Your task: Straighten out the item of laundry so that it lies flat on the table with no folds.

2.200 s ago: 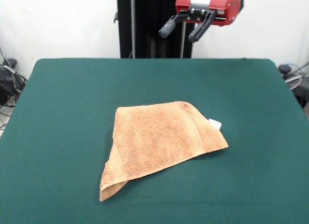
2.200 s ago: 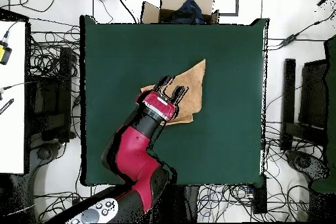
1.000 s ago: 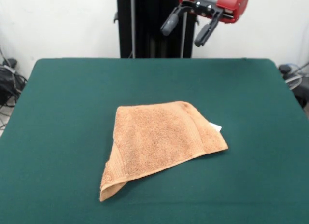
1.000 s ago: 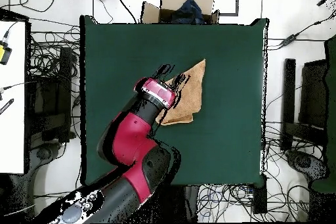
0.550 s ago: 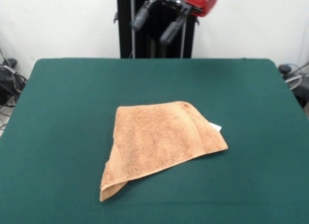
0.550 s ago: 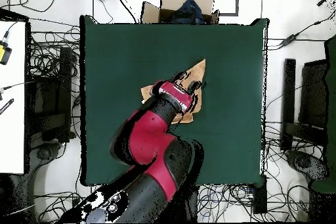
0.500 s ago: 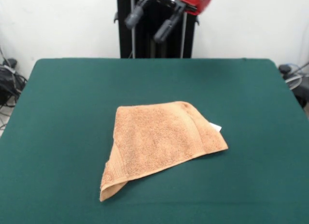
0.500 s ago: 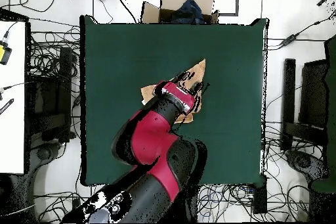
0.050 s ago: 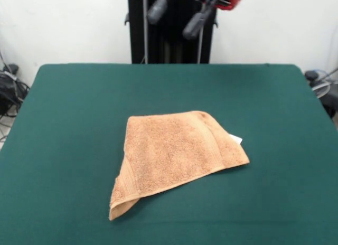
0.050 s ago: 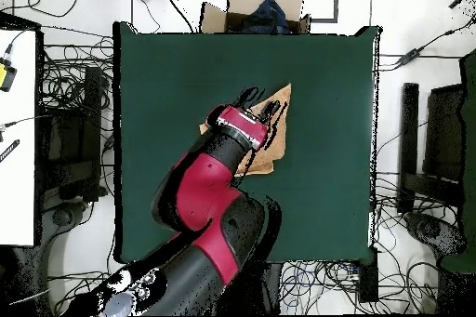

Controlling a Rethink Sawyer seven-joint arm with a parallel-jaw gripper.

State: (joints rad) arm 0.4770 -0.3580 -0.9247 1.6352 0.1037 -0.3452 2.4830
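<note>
Towel [image 9: 177, 152]: orange-tan, folded over on itself into a rough triangle, small white tag [image 9: 235, 139] at one edge, lying on the green table [image 9: 68, 123] well below the gripper | gripper [image 9: 177, 16]: raised high over the towel, its two dark fingers [image 9: 157, 11] spread wide, holding nothing | overhead: red arm [image 10: 209, 197] covers part of the towel.
</note>
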